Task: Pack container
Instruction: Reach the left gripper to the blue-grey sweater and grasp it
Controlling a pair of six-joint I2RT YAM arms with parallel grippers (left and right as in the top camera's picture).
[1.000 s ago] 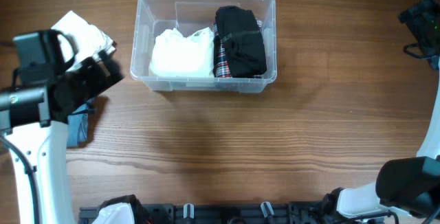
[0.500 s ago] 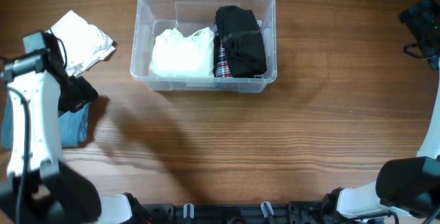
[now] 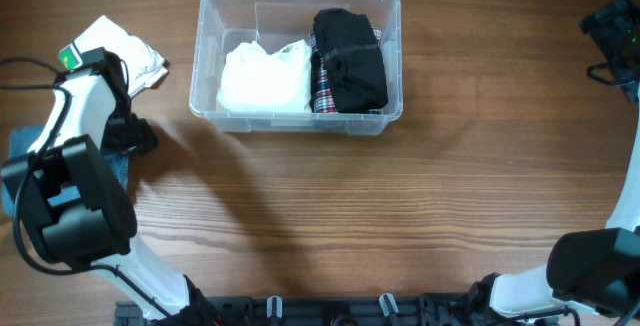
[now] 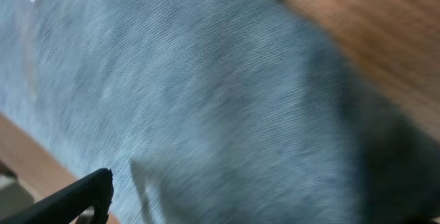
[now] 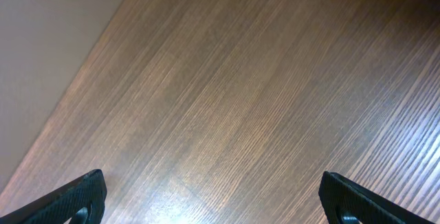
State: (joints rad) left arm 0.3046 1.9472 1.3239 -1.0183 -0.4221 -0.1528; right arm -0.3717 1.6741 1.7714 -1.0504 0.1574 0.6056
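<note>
The container (image 3: 206, 56), a clear plastic bin, stands at the back middle of the table. It holds a folded white garment (image 3: 264, 78) on the left and a black garment (image 3: 350, 61) over a plaid one on the right. My left gripper (image 3: 128, 138) is low over a blue-grey cloth (image 3: 18, 161) at the left edge. In the left wrist view that cloth (image 4: 206, 86) fills the frame. Only one fingertip of the left gripper (image 4: 213, 196) shows, set wide to the left, with nothing held. My right gripper (image 3: 612, 28) is open over bare wood (image 5: 213, 189).
A crumpled white cloth (image 3: 128, 51) lies at the back left, just beyond the left arm. The table edge shows at the upper left of the right wrist view. A black rail runs along the table's front edge (image 3: 320, 311).
My left arm has swung left and dropped down onto the blue-grey cloth. The container, its contents and the right arm have not moved.
</note>
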